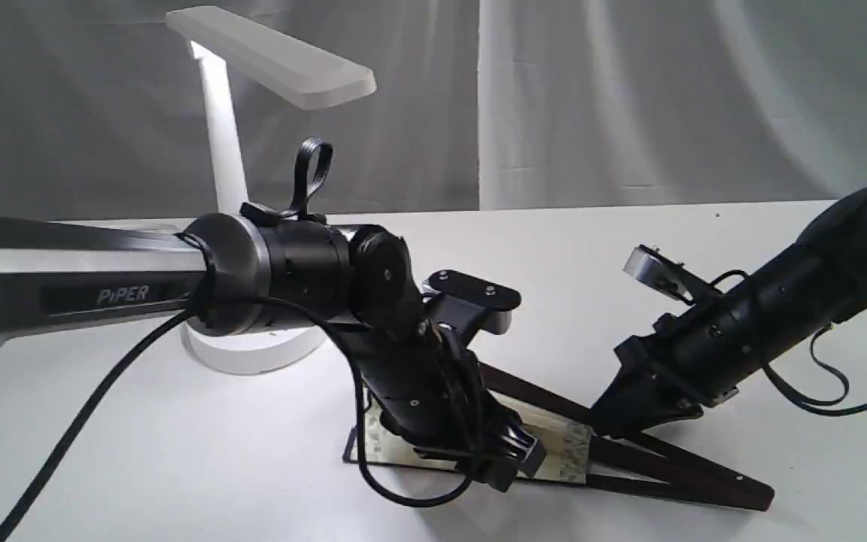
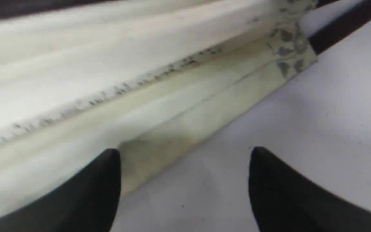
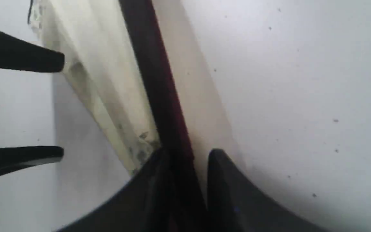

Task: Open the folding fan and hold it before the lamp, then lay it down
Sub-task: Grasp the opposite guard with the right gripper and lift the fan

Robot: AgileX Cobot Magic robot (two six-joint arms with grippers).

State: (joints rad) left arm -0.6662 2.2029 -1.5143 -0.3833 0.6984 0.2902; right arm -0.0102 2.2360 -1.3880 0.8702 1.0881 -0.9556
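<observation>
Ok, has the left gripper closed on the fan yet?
No: the left gripper stands wide open in its wrist view, the folding fan lying by one fingertip and only partly between the tips.

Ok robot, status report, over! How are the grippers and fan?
Left gripper open over folding fan. Right gripper astride its dark stick, grip unclear. Fan barely spread, on table. Lamp behind, apart.

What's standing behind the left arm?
The white lamp: its flat head and slanted stem rise above the left arm, and part of its round base shows below. The arm covers the foot of the stem and most of the base.
</observation>
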